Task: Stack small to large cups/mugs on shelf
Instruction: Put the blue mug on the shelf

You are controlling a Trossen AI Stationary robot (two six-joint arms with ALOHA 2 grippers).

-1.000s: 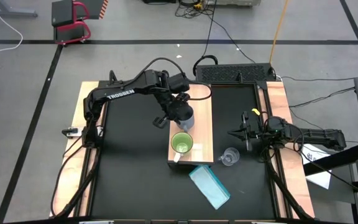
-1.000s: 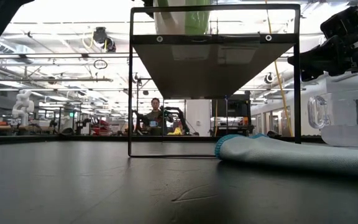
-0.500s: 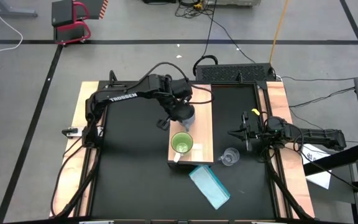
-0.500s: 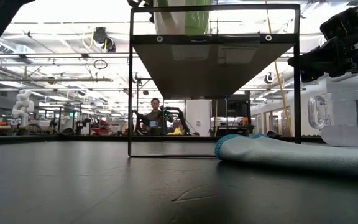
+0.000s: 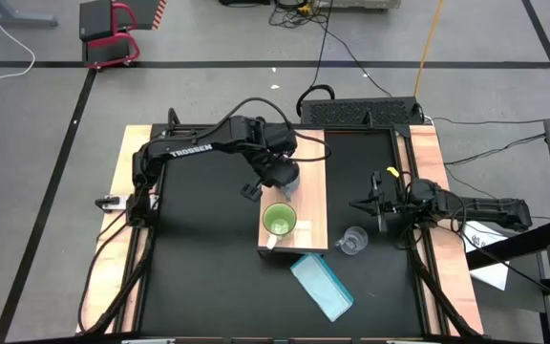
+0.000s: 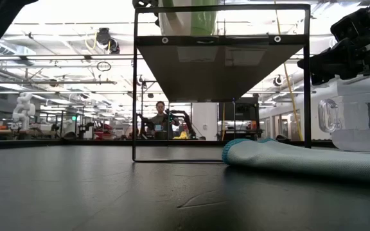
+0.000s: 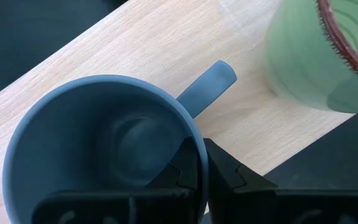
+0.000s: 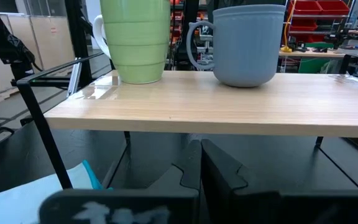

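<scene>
left gripper [image 5: 277, 175] fingers closed, right gripper [image 5: 378, 204] closed

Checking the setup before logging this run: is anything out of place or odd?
Only the glass cup: it stands on the table beside the shelf, while the green mug and grey-blue mug sit upright on it. No spills.

The left arm [image 5: 208, 145] has barely moved in the high view, and its gripper [image 5: 273, 172] is still over the grey-blue mug [image 5: 287, 178]. Less of that mug now shows on the shelf [image 5: 311, 205] above the green mug [image 5: 278, 221].
</scene>
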